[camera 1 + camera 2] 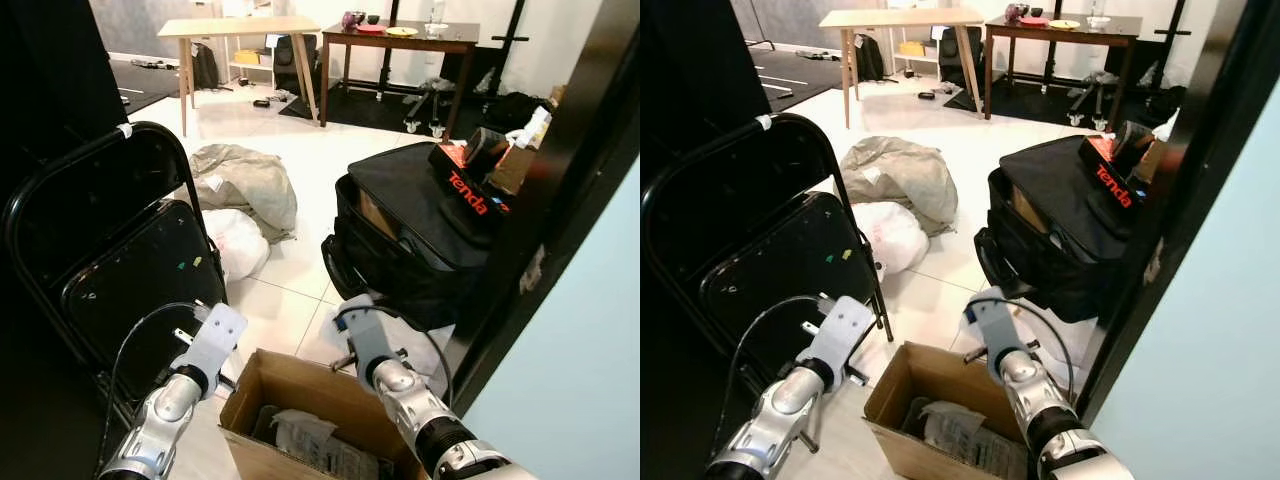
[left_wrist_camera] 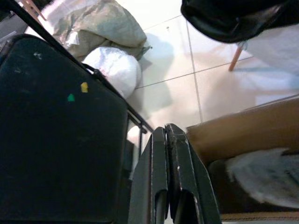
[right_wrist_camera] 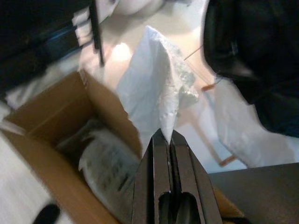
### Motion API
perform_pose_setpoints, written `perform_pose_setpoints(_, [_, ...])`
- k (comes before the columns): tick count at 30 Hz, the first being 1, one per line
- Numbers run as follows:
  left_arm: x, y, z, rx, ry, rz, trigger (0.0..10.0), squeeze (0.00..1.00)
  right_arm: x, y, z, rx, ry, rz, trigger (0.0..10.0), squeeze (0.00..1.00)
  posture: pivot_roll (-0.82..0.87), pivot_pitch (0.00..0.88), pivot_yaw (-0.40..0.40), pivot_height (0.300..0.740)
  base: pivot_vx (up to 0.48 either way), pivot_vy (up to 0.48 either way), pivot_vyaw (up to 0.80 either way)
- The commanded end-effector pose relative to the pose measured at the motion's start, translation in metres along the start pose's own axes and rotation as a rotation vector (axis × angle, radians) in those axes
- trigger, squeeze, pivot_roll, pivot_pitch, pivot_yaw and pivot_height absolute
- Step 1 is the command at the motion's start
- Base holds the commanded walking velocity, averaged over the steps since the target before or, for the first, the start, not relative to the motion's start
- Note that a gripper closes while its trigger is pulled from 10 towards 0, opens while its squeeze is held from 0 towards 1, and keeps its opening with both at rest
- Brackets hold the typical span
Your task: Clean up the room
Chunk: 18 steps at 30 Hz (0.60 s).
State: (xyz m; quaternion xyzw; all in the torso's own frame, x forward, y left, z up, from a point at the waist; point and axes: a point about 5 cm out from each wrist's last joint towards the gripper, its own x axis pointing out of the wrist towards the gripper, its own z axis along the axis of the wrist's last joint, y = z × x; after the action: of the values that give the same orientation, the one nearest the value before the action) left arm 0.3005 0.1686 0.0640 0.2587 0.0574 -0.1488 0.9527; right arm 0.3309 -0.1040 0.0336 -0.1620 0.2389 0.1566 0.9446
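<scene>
An open cardboard box [image 1: 262,380] stands on the floor right before me, with crumpled plastic wrapping [image 1: 300,435] inside. My right gripper [image 3: 163,135] hovers over the box's right side, shut on a crumpled white sheet of paper [image 3: 156,88] that sticks out past the fingertips. My left gripper [image 2: 168,133] is shut with nothing in it, between the box's left wall [image 2: 243,126] and the black folding chair [image 2: 56,140]. Both silver arms reach forward, the left arm [image 1: 170,400] and the right arm [image 1: 400,390].
A black folding chair [image 1: 130,260] stands close on the left. A black suitcase [image 1: 420,220] with a Tenda carton [image 1: 470,190] lies ahead right, on a white sheet [image 1: 425,350]. A white bag [image 1: 235,240] and a grey bag [image 1: 245,180] lie mid-floor. Two tables [image 1: 240,28] stand far back.
</scene>
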Motion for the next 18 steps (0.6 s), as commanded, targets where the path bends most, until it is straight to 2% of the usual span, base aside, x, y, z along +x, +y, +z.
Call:
perform_pose_setpoints(1, [-0.002, 0.003, -0.005, 0.079, 0.009, -0.055, 10.0, 0.0, 0.001, -0.003, -0.001, -0.041, 0.036, 0.006, 10.0, 0.0, 0.06, 0.139, -0.022, 0.74, 0.0, 0.0, 0.0])
perform_pose_setpoints(2, [-0.002, 0.006, -0.003, 0.101, -0.007, -0.069, 10.0, 0.0, 0.002, -0.006, 0.003, -0.051, 0.033, 0.005, 10.0, 0.0, 0.07, 0.179, -0.025, 0.74, 0.0, 0.0, 0.0])
perform_pose_setpoints(3, [-0.002, 0.006, -0.003, 0.101, -0.007, -0.069, 10.0, 0.0, 0.002, -0.006, 0.003, -0.051, 0.033, 0.005, 10.0, 0.0, 0.07, 0.179, -0.025, 0.74, 0.0, 0.0, 0.0])
perform_pose_setpoints(7, [-0.003, 0.001, 0.016, 0.103, -0.128, -0.142, 10.0, 0.0, 0.003, -0.016, 0.015, -0.186, 0.032, -0.002, 10.0, 0.0, 0.08, 0.286, -0.033, 0.74, 0.0, 0.0, 0.0])
perform_pose_setpoints(11, [-0.004, -0.003, 0.026, 0.085, -0.201, -0.184, 10.0, 0.0, 0.004, -0.02, 0.019, -0.213, 0.035, -0.004, 10.0, 0.0, 0.09, 0.319, -0.032, 0.74, 0.0, 0.0, 0.0])
perform_pose_setpoints(13, [-0.006, -0.006, 0.034, 0.039, -0.246, -0.224, 10.0, 0.0, 0.004, -0.021, 0.019, -0.228, 0.037, 0.015, 10.0, 0.0, 0.1, 0.354, -0.026, 0.74, 0.0, 0.0, 0.0])
perform_pose_setpoints(18, [-0.008, -0.011, 0.037, 0.019, -0.266, -0.283, 10.0, 0.0, 0.004, -0.02, 0.017, -0.253, 0.039, 0.042, 10.0, 0.0, 0.11, 0.359, -0.023, 0.74, 0.0, 0.0, 0.0])
